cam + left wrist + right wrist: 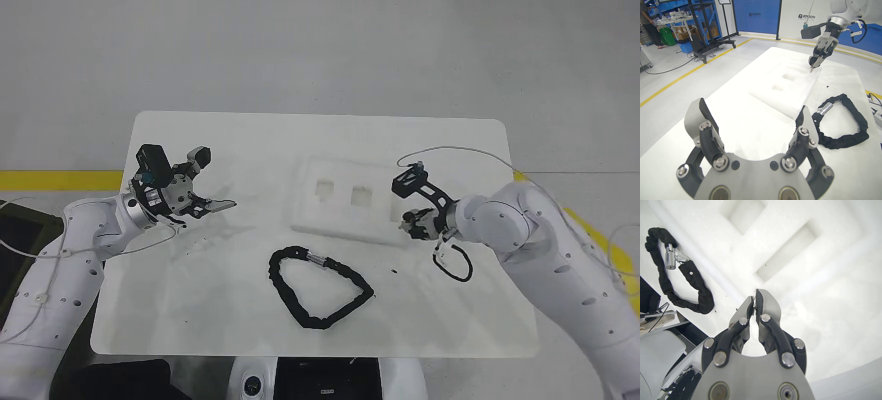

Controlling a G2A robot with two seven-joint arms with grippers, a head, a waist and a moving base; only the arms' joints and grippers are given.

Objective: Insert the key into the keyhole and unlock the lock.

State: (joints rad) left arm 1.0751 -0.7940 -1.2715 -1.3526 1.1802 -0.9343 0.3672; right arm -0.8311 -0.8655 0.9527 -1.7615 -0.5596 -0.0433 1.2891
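Looking down on a white bench (200,300), with a white foam tray (305,212) lying on its far middle and showing three rectangular pockets (325,187) side by side in its top.

Finding a chain lock (863,121) in a black fabric sleeve lying on the bench as a closed loop, just beside the tray's near edge and between the two arms.

Seeing the left claw (753,104) hanging above the bench's left part, well apart from both tray and chain, with fingers spread wide and gripping nothing.

Seeing the right claw (754,296) hovering over the tray's right end, with fingers pressed together and pinching the key.

Spotting the lock's shiny metal barrel (670,258) at the loop's far-left corner, joining the two sleeve ends on the side nearest the tray.

Noticing the key (811,70) as a small metal blade poking out past the right fingertips and pointing down at the foam; its tip is not touching the tray.

Making out the keyhole (669,267) in the barrel's end face, with nothing sitting in it and the key well apart from it.

Noting a tiny black speck (827,86) lying on the bench between the tray's right end and the chain.
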